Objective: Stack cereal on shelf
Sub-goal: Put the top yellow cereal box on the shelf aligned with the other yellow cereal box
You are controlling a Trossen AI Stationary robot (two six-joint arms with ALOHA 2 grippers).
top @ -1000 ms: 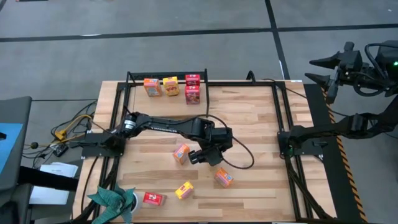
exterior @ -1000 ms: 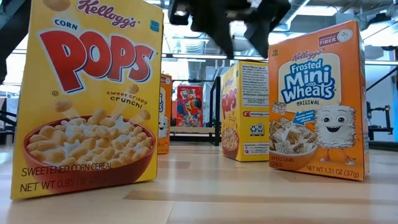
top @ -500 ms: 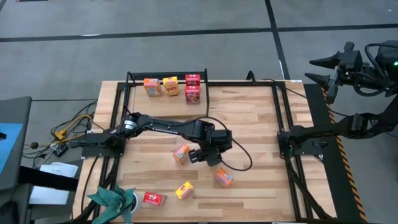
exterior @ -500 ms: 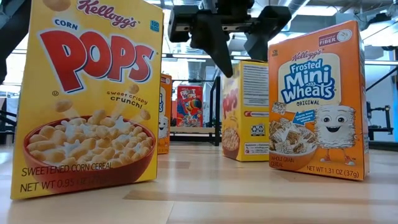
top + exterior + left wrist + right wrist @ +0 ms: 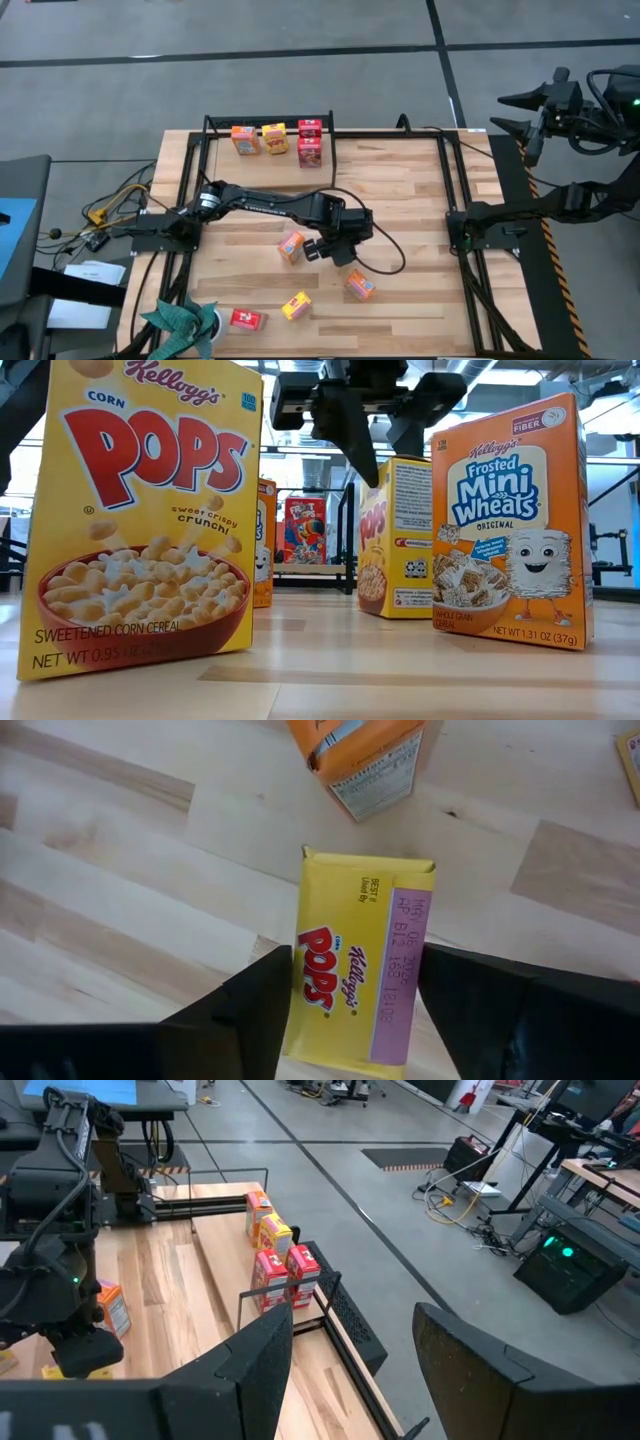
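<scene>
My left gripper [image 5: 335,247] hangs at mid-table, pointing down, open, with a finger on each side of the top of an upright yellow Corn Pops box [image 5: 355,920]. That box stands on its base [image 5: 395,535] and is hidden under the gripper in the high view. Loose boxes stand around it: an orange one [image 5: 291,246], an orange Mini Wheats [image 5: 359,285], a yellow one [image 5: 296,305] and a red one [image 5: 247,319]. The black-framed shelf [image 5: 265,118] at the far edge carries several boxes [image 5: 274,137]. My right gripper [image 5: 350,1370] waits open, off the table's right side. My left gripper comes from above, fingers pointing down, astride the narrow top end of the yellow Corn Pops box [image 5: 340,1020], which stands upright on the table. The finger edges [image 5: 270,1010] line up with the box's sides; whether they touch it I cannot tell.
The orange box [image 5: 365,760] stands a short way beyond the yellow one. A green crumpled thing [image 5: 185,320] lies at the near left corner. Black frame tubes [image 5: 455,200] run along the table's right side. Bare wood [image 5: 400,180] lies between the gripper and the shelf.
My left gripper has come down over the yellow Corn Pops box, so that its fingers now reach past the box's top. The box has turned slightly about on its base and stays on the table.
</scene>
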